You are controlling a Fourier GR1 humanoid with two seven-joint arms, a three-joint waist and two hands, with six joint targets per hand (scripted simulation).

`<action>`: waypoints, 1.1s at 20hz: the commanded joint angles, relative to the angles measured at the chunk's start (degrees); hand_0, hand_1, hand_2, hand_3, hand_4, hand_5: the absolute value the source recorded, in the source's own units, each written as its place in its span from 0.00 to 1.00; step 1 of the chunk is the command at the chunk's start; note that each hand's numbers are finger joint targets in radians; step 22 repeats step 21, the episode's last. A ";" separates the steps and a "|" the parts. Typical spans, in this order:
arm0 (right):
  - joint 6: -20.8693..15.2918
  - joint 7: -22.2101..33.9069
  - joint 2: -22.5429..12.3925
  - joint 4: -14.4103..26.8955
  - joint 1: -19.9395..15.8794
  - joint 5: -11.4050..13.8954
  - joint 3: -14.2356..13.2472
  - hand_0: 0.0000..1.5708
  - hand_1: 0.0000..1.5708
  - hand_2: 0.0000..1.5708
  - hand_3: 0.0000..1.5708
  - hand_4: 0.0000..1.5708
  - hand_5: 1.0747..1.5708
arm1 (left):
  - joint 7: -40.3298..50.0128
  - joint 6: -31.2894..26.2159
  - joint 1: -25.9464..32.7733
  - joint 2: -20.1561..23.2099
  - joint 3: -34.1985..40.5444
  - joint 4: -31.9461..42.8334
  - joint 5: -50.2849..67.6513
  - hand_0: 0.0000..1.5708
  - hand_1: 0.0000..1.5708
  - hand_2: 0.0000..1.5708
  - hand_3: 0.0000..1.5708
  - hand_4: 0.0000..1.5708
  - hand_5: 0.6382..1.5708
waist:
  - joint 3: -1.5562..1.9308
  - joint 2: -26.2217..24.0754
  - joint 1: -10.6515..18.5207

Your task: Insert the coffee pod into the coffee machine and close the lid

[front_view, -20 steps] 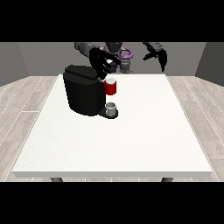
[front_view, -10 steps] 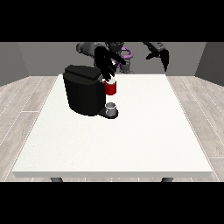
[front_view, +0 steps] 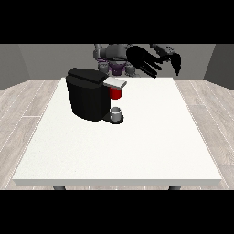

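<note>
Pod out of our sight; machine at table's left, hands raised behind it

Nearest we see the white table (front_view: 137,151); on it the black coffee machine (front_view: 89,93), a grey thing (front_view: 117,112) on its base, a red thing at the machine (front_view: 116,93) under the grey lid (front_view: 115,82); farther back the hand at the view's left (front_view: 145,61) hangs with straight fingers, holding nothing; the hand at the view's right (front_view: 174,59), we cannot tell

One black coffee machine (front_view: 89,93) stands on the single white worktop (front_view: 119,151), and one red thing at the machine (front_view: 116,93) sits under its grey lid (front_view: 115,82). One small grey cup (front_view: 116,113) rests at the machine's base. Two black hands show beyond the machine: one (front_view: 142,61) near it, one (front_view: 173,58) farther off.
</note>
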 commanded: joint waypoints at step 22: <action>-1.32 -25.71 21.94 3.80 4.56 -1.60 10.96 0.00 0.00 0.00 0.00 0.17 1.00 | -3.05 0.23 10.24 2.98 4.64 1.06 1.93 0.00 0.00 0.00 0.00 0.17 1.00 | -1.11 -7.16 -11.66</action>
